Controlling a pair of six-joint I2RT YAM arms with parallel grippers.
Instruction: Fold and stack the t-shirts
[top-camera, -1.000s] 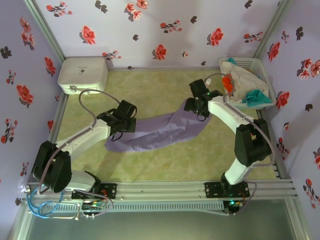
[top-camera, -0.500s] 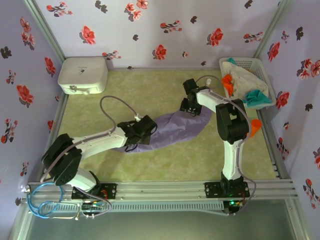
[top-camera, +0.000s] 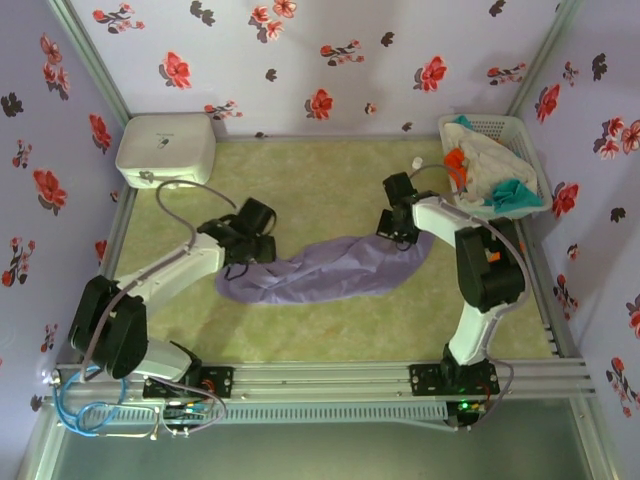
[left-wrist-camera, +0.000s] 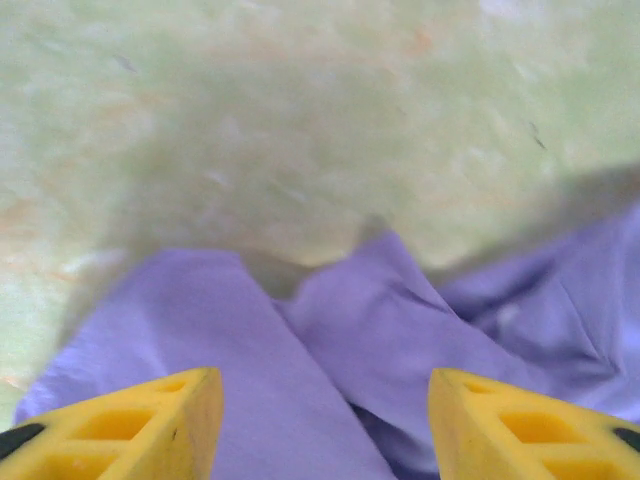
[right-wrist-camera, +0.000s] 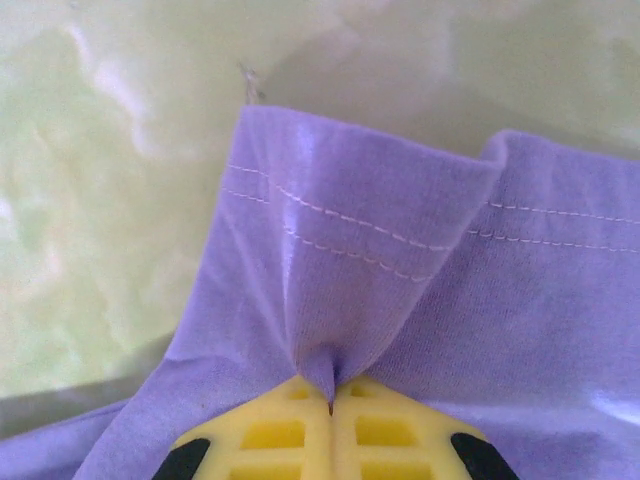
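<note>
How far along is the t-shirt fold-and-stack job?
Done: nothing folded or stacked. In hand: the lavender t-shirt lies bunched in a long strip; the right claw is shut on its stitched hem, the left claw hangs open over the other end. Left: flatten and fold it, then the orange, teal and off-white shirts in the basket.

Lavender walls (top-camera: 300, 60) enclosing table on three sides, red and dark flower prints dotting them. Metal posts (top-camera: 90, 50) running up both far corners. Pale green mottled surface (top-camera: 320, 180) covering tabletop, soft even light falling across it, faint shadows showing. White rounded box (top-camera: 166, 148) sitting in far left corner. White lattice basket (top-camera: 527, 140) sitting in far right corner. Aluminium rails (top-camera: 330, 380) running along near edge.
</note>
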